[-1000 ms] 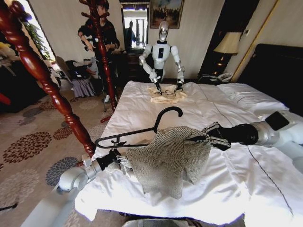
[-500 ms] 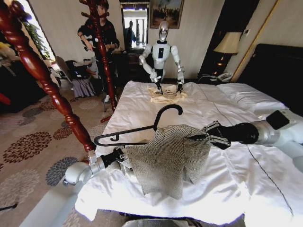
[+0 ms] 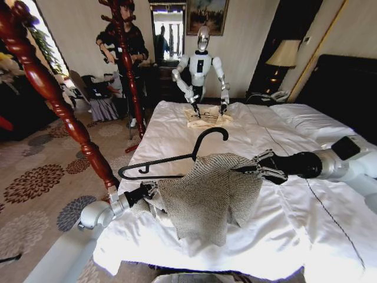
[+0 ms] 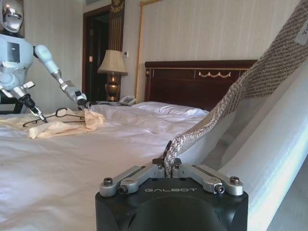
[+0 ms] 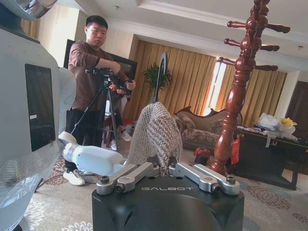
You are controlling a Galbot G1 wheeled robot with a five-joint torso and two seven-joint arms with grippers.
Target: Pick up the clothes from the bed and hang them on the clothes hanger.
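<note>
Left gripper (image 3: 148,191), low at the bed's near left edge: fingers closed on a fold of the cardigan (image 3: 206,197); the left wrist view shows the knit (image 4: 231,103) pinched between closed jaws and running up taut out of frame. Hanger (image 3: 171,159): black, held above the duvet, its left end bare and pointing left, hook (image 3: 212,138) rising at centre, right part under the cardigan. Cardigan: grey-beige knit, draped over the hanger's right half, hanging down over the front of the bed (image 3: 283,224). Right gripper (image 3: 259,168): reaching in from the right at the cardigan's upper right; the right wrist view shows its fingers closed on a bunch of knit (image 5: 154,132), with the thin hook (image 5: 161,72) standing up behind; whether the hanger itself is also held cannot be told. Bed: white duvet, pillows (image 3: 309,121) and dark headboard (image 3: 347,88) at right. At the far edge, a second robot (image 3: 201,68) with both grippers on a cream garment (image 3: 207,117); the left wrist view adds another hanger (image 4: 53,115) lying on that garment. Room: turned red wooden coat stand (image 3: 50,94) at left, floral carpet (image 3: 41,177), lamp (image 3: 284,54) beside the headboard.
</note>
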